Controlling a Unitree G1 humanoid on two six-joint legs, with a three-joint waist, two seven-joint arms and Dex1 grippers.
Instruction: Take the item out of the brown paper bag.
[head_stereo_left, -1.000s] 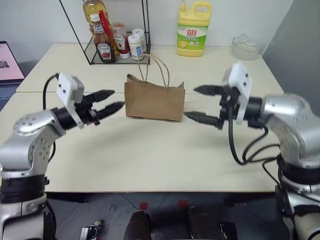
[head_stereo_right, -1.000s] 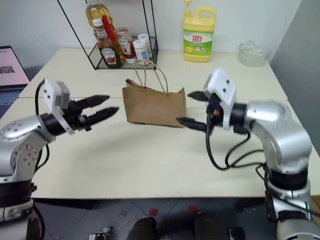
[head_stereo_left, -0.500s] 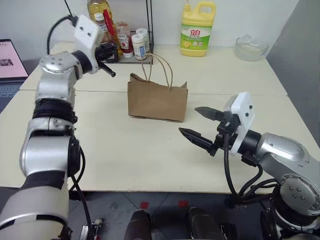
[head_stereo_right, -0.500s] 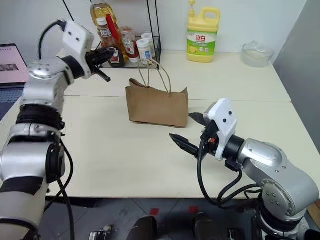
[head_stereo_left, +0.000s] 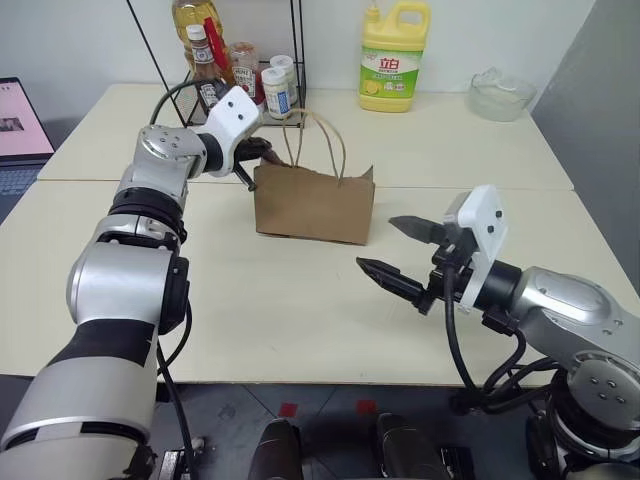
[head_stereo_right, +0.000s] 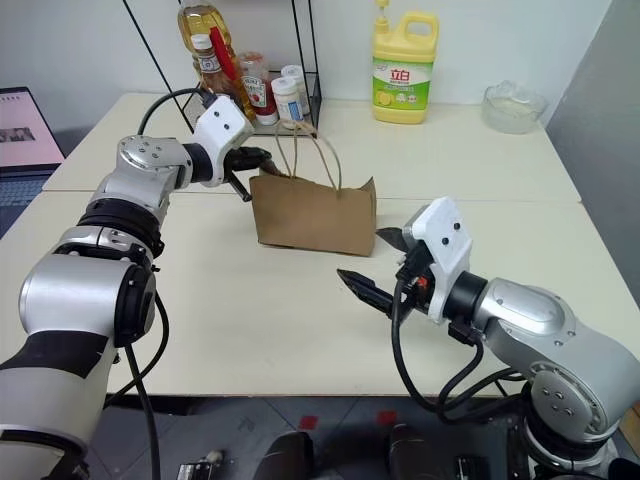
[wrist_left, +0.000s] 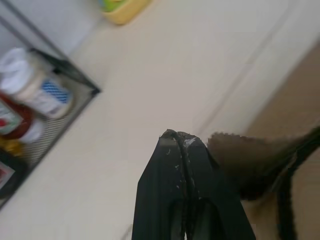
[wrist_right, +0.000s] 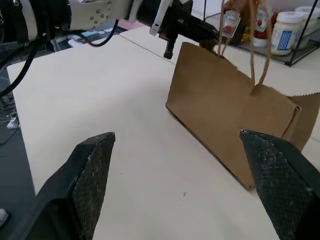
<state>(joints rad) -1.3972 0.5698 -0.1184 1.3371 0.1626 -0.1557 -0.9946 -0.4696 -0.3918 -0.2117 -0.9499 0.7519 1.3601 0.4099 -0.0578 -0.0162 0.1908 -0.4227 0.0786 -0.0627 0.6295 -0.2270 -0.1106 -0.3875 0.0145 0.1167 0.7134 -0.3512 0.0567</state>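
The brown paper bag (head_stereo_left: 312, 205) stands upright in the middle of the table, its two cord handles (head_stereo_left: 322, 140) looping up. The item is hidden; nothing shows over the bag's rim. My left gripper (head_stereo_left: 262, 150) is shut with nothing seen between its fingers. Its tip is at the bag's top left corner, just beside the serrated paper edge (wrist_left: 235, 145). My right gripper (head_stereo_left: 378, 243) stands open and empty over the table, in front of the bag's right end and apart from it.
A wire rack (head_stereo_left: 235, 80) with sauce bottles and jars stands behind the bag on the left. A yellow detergent jug (head_stereo_left: 390, 55) and a glass bowl (head_stereo_left: 497, 93) sit along the back. A laptop (head_stereo_left: 20, 125) is at the far left.
My left gripper closed and swung from in front of the bag, up past the rack, down to the bag's top left corner. My right gripper drew back from the bag.
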